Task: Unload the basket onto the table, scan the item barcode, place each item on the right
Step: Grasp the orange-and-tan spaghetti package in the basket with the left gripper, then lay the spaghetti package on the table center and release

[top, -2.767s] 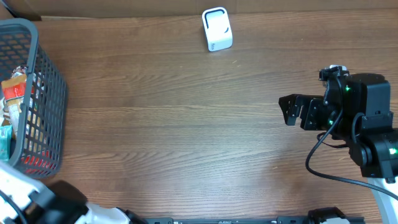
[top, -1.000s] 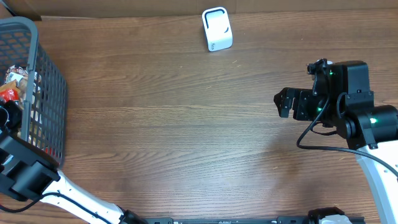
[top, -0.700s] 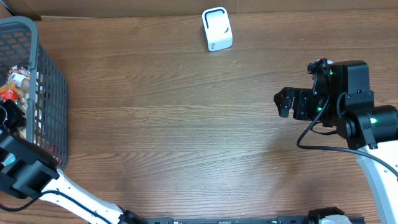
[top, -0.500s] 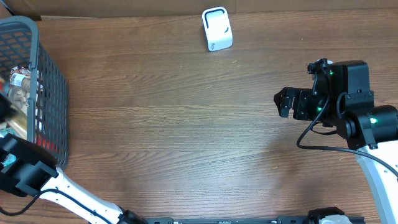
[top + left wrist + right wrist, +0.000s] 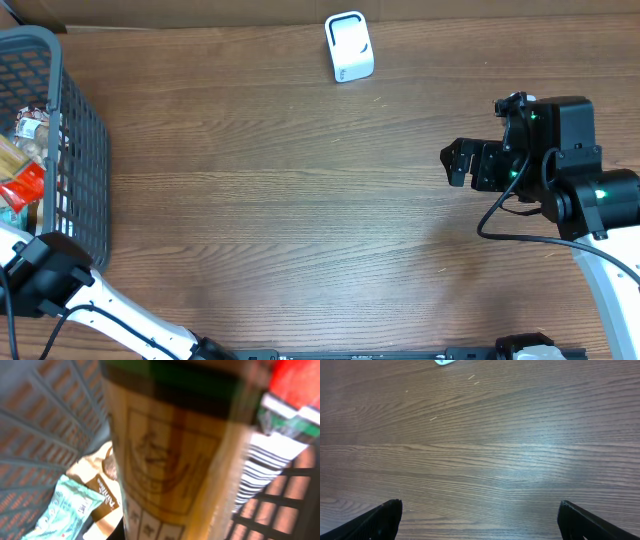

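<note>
You are doing the pick-up step: the tan packet is sitting inside the grey basket at the table's left edge. Your left pincer is squeezing nearly shut, and it seems to be pinching that packet, though its fingers are hiding. Your right pincer is hanging wide, holding nothing. Next you are probably needing to carry the packet to the white scanner and turn its barcode toward it.
</note>
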Motion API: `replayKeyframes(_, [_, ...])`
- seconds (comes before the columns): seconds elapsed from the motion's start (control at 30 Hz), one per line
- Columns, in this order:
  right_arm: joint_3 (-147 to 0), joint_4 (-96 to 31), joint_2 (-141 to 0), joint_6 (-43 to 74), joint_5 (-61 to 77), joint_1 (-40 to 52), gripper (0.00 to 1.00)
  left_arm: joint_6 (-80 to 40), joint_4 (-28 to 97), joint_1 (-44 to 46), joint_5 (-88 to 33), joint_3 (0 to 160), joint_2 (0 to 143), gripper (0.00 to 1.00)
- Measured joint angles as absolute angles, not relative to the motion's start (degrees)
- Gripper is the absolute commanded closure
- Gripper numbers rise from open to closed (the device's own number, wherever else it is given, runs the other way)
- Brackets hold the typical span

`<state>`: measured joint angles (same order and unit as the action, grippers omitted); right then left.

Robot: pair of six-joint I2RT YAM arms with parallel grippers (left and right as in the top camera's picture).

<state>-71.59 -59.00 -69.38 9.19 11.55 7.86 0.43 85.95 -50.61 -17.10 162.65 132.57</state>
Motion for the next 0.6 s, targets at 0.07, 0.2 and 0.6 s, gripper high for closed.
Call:
replayKeyframes(0.07, [-71.6, -58.7, -69.4, 9.1, 11.6, 7.9, 0.0, 0.4, 86.0, -50.6, -18.0, 164.6, 131.1, 0.96])
replayKeyframes(0.2, [-71.6, -58.6, -69.4, 9.2, 11.6, 7.9, 0.0, 0.4, 86.4, -50.6, -19.9, 167.7, 124.7, 0.96])
replayKeyframes(0.6, [-71.6, -58.6, -69.4, 9.2, 11.6, 7.9, 0.0, -1.1, 97.1, -29.7, -25.4, 173.7, 96.3, 0.96])
